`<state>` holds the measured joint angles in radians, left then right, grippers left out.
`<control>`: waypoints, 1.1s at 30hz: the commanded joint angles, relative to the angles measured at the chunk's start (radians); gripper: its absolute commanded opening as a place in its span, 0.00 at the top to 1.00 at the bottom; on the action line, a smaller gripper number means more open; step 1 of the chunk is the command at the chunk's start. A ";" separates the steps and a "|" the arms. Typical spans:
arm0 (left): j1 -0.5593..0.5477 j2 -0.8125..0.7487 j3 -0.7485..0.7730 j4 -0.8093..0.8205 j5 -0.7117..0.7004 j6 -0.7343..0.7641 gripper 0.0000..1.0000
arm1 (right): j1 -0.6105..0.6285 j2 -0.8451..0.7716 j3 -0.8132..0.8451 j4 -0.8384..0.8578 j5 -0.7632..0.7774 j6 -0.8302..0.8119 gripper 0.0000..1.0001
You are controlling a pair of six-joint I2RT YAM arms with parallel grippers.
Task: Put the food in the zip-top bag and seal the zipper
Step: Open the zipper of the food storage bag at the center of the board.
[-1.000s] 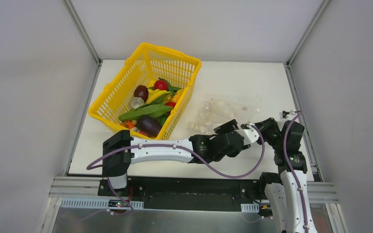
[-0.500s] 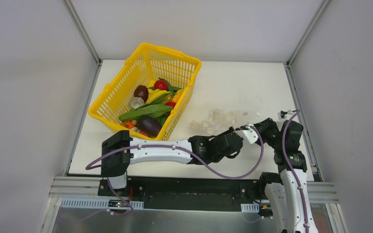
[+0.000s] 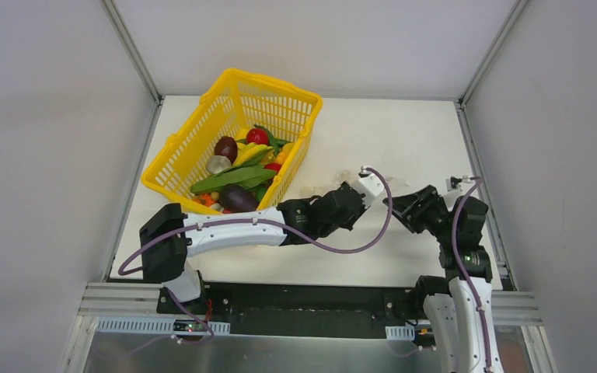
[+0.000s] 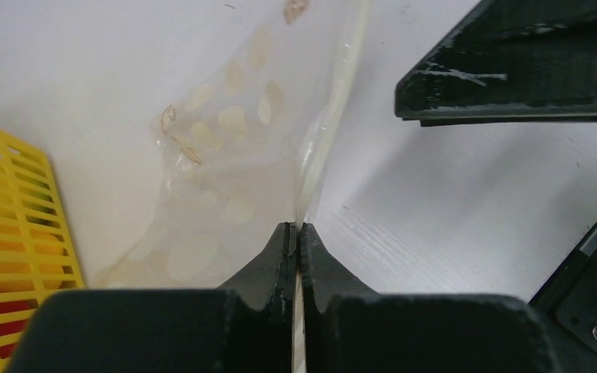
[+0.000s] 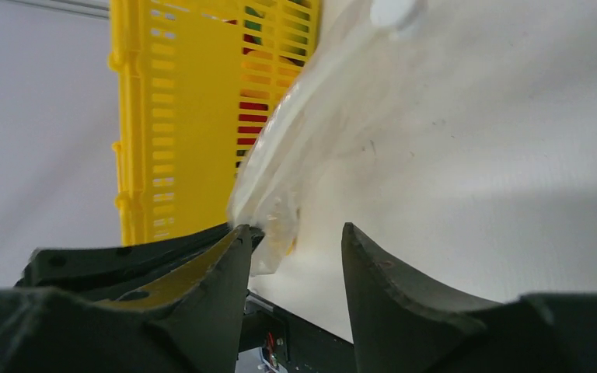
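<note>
The zip-top bag [image 4: 218, 179] is clear with whitish dots and hangs crumpled to the right of the basket. My left gripper [image 4: 295, 227] is shut on its edge, where the zipper [image 4: 328, 124] strip runs up from between the fingers. From above, the left gripper [image 3: 340, 189] is beside the basket's right corner, and the bag [image 3: 315, 188] shows only faintly. My right gripper [image 5: 295, 233] stands open just right of it. A bag corner [image 5: 274, 247] hangs by its left finger, ungripped. The food [image 3: 237, 175] lies in the yellow basket.
The yellow mesh basket [image 3: 272, 85] sits at the table's back left and fills the upper left of the right wrist view [image 5: 179, 116]. The right gripper [image 3: 401, 205] is close to the left gripper. White walls enclose the table on three sides.
My left gripper has shut on the bag's edge. My right gripper has opened and let go of the bag.
</note>
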<state>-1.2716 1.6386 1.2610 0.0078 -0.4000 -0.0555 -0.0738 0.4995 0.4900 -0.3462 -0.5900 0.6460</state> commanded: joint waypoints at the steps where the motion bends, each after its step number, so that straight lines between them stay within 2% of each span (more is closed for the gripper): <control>1: 0.014 -0.040 -0.005 0.027 0.046 -0.100 1.00 | 0.003 -0.075 0.015 0.110 -0.057 0.053 0.51; 5: 0.015 -0.042 0.000 0.026 0.053 -0.121 1.00 | 0.003 -0.120 -0.022 0.166 -0.054 0.113 0.54; 9: 0.016 -0.052 0.002 0.029 0.085 -0.135 1.00 | 0.003 -0.083 -0.034 0.154 -0.009 0.114 0.56; 13: 0.017 -0.057 0.000 0.029 0.103 -0.150 1.00 | 0.003 -0.048 -0.083 0.251 -0.042 0.183 0.63; 22: 0.021 -0.072 -0.004 0.034 0.118 -0.173 1.00 | 0.003 -0.080 -0.106 0.250 0.008 0.177 0.64; 27: 0.023 -0.076 -0.006 0.035 0.128 -0.193 1.00 | 0.003 -0.065 -0.133 0.325 -0.031 0.212 0.64; 33: 0.032 -0.067 -0.004 0.027 0.121 -0.238 1.00 | 0.004 -0.093 -0.122 0.342 -0.088 0.162 0.62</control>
<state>-1.2545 1.6135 1.2594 0.0105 -0.2928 -0.2417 -0.0738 0.4210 0.3546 -0.0811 -0.6167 0.8337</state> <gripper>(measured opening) 0.011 0.368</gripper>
